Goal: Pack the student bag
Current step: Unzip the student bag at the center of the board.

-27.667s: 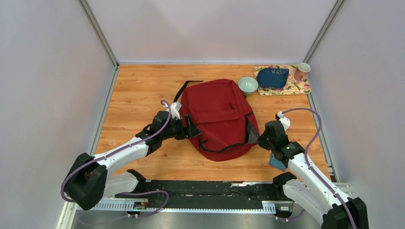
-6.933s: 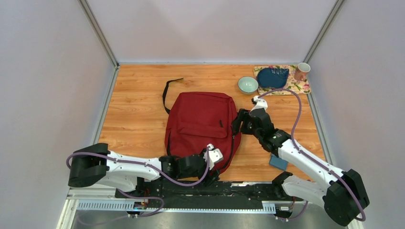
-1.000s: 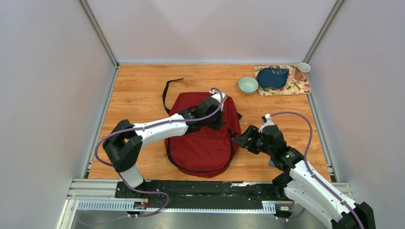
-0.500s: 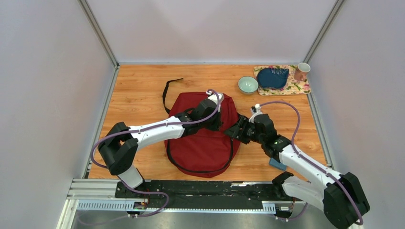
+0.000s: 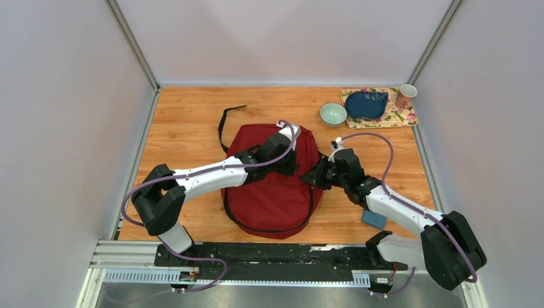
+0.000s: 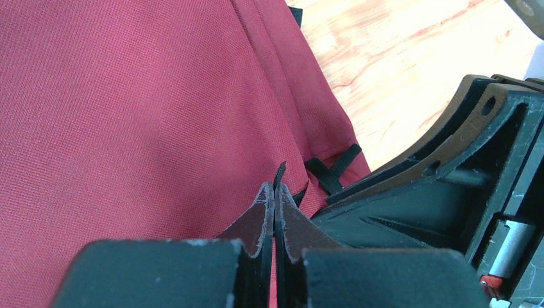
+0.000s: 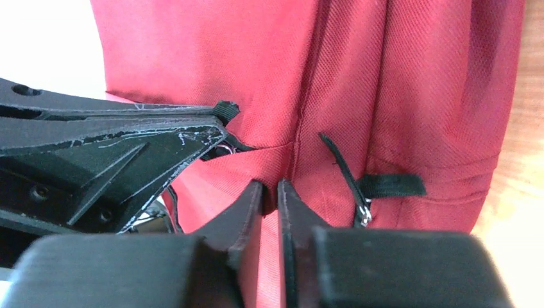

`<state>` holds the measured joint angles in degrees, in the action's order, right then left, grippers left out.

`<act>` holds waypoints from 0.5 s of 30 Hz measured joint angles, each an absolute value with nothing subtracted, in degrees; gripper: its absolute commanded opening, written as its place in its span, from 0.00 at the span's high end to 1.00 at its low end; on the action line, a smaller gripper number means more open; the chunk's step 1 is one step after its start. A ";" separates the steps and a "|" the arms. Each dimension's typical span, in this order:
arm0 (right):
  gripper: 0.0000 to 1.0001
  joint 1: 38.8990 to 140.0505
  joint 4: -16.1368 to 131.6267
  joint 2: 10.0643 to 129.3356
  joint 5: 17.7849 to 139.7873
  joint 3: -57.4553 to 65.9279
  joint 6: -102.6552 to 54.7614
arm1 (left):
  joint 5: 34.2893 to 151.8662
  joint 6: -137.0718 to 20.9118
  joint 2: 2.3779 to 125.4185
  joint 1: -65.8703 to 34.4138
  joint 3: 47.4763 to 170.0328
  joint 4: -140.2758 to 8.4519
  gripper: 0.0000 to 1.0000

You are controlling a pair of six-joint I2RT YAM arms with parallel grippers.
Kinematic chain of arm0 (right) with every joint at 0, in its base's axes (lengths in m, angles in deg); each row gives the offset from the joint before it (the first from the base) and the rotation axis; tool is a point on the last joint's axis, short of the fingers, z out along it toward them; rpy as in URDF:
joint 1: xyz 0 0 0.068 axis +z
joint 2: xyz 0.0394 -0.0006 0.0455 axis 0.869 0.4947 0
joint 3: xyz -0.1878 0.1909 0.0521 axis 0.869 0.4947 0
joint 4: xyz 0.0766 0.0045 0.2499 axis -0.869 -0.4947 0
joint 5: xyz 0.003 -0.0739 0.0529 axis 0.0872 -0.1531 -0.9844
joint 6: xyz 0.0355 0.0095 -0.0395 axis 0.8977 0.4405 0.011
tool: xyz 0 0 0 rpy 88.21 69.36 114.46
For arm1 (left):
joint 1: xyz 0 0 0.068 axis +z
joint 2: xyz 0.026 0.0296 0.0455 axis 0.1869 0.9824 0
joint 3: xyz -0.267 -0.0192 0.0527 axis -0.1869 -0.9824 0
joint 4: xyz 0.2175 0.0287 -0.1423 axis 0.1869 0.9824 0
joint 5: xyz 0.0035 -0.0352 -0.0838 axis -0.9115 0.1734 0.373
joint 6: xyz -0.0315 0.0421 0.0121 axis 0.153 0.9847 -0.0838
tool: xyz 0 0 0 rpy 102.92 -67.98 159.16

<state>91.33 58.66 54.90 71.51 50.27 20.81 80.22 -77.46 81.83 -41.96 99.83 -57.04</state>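
Observation:
The student bag (image 5: 269,189) is a dark red backpack lying flat in the middle of the wooden table. My left arm reaches across its upper part. In the left wrist view my left gripper (image 6: 274,192) is shut on a black zipper pull tab (image 6: 280,172) that pokes out past the tips, at the bag's right edge. My right gripper (image 7: 270,189) comes in from the right, close beside the left gripper (image 7: 221,110). Its jaws are nearly together and pinch a fold of the red fabric at a seam. A second black zipper pull (image 7: 349,173) hangs just right of it.
A black strap (image 5: 226,123) trails off the bag's upper left. At the back right stand a pale green bowl (image 5: 333,114), a floral mat (image 5: 396,119) carrying a dark blue item (image 5: 366,103), and a pink mug (image 5: 405,96). A small blue wallet (image 5: 374,219) lies by the right arm.
My right gripper has moved up and left to the bag's right edge and now pinches the fabric. The left arm moved farther over the bag, and its gripper closed.

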 measured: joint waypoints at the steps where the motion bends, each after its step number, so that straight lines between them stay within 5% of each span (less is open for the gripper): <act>1: 0.97 91.33 58.68 55.01 71.44 50.27 20.57 | 80.22 -77.46 81.81 -41.96 99.83 -57.02 1.00; 15: 1.00 90.43 59.44 54.97 71.31 50.90 20.39 | 71.65 -74.47 72.50 -40.06 93.56 -54.14 1.00</act>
<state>90.43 59.44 54.97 71.31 50.90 20.39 71.65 -74.47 72.50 -40.06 93.56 -54.14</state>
